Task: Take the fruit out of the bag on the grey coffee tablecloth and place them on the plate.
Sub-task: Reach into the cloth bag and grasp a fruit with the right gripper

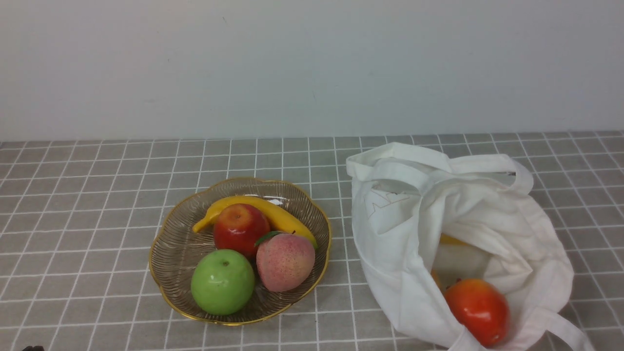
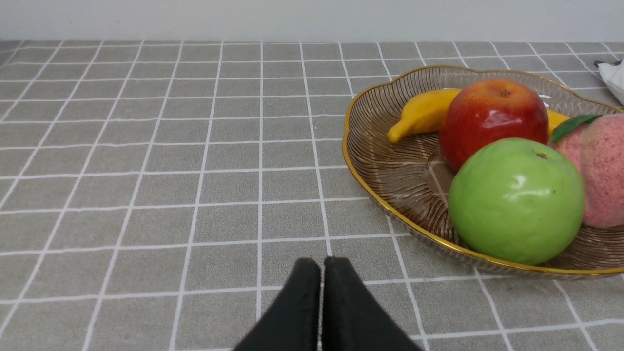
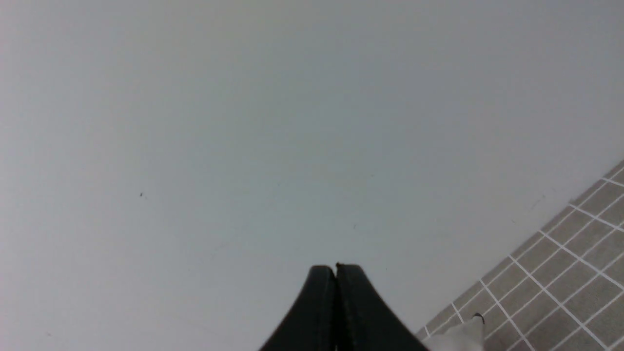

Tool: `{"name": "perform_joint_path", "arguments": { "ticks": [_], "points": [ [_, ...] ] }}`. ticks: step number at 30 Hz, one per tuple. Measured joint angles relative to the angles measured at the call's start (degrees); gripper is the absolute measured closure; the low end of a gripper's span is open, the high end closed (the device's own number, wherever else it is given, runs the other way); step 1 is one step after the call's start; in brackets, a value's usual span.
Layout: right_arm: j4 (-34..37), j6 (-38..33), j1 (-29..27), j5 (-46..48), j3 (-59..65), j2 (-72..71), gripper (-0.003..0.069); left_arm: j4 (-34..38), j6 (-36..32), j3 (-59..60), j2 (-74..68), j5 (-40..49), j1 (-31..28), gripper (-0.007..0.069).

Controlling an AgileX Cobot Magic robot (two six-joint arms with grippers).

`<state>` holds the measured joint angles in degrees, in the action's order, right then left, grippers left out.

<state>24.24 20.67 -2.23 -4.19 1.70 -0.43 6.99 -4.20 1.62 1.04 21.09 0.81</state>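
A glossy red-orange fruit (image 1: 480, 312) lies in the open mouth of the white cloth bag (image 1: 414, 219), at the near right of the grey coffee tablecloth (image 1: 73, 204). The gold-rimmed glass plate (image 1: 173, 248) stands to the left of the bag. Neither gripper shows in the front view. In the left wrist view, my left gripper (image 2: 321, 262) is shut and empty, low over the cloth, a short way from the plate (image 2: 390, 165). My right gripper (image 3: 336, 267) is shut and empty. It faces the wall, with a corner of the bag (image 3: 458, 337) beside it.
On the plate lie a yellow banana (image 1: 273, 212), a dark red apple (image 1: 240, 228), a green apple (image 1: 223, 281) and a pink peach (image 1: 285, 261). Something yellow (image 1: 451, 240) shows deeper inside the bag. A pale wall (image 1: 312, 63) closes the far side.
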Motion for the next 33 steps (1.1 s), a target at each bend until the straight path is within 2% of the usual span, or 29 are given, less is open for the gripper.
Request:
{"name": "perform_joint_path", "arguments": {
  "ticks": [5,9,11,12,13,16,22,24,26,28,29,33],
  "points": [
    [0.97,2.56,0.44,-2.16,-0.79,0.0,0.0674,0.0,0.0,0.0,0.0,0.0,0.0,0.0632],
    [-0.81,2.98,1.82,4.19,-7.1,0.31,0.0674,0.0,0.0,0.0,0.0,0.0,0.0,0.0632],
    [-5.12,0.43,3.78,15.35,-15.74,5.42,0.0674,0.0,0.0,0.0,0.0,0.0,0.0,0.0632],
    [-5.12,0.43,3.93,15.35,-16.35,5.42,0.0674,0.0,0.0,0.0,0.0,0.0,0.0,0.0632],
    [-6.95,-2.1,5.25,22.0,-20.95,10.27,0.0674,0.0,0.0,0.0,0.0,0.0,0.0,0.0632],
    [-7.71,-8.33,7.54,32.53,-27.56,20.87,0.0674,0.0,0.0,0.0,0.0,0.0,0.0,0.0632],
    [-4.84,-19.6,10.22,44.06,-35.0,42.07,0.0671,0.0,0.0,0.0,0.0,0.0,0.0,0.0632],
    [-3.59,-20.67,10.24,45.0,-36.46,46.61,0.0663,0.0,0.0,0.0,0.0,0.0,0.0,0.0632],
    [-2.44,-21.9,10.24,46.34,-38.29,52.7,0.0641,0.0,0.0,0.0,0.0,0.0,0.0,0.0632],
    [-1.83,-23.43,10.24,47.81,-40.46,58.38,0.0582,0.0,0.0,0.0,0.0,0.0,0.0,0.0632],
    [-1.78,-23.68,10.24,47.91,-40.46,58.83,0.0582,0.0,0.0,0.0,0.0,0.0,0.0,0.0632],
    [0.51,-28.75,10.24,48.69,-42.7,65.19,0.0425,0.0,0.0,0.0,0.0,0.0,0.0,0.0632]
  ]
}}
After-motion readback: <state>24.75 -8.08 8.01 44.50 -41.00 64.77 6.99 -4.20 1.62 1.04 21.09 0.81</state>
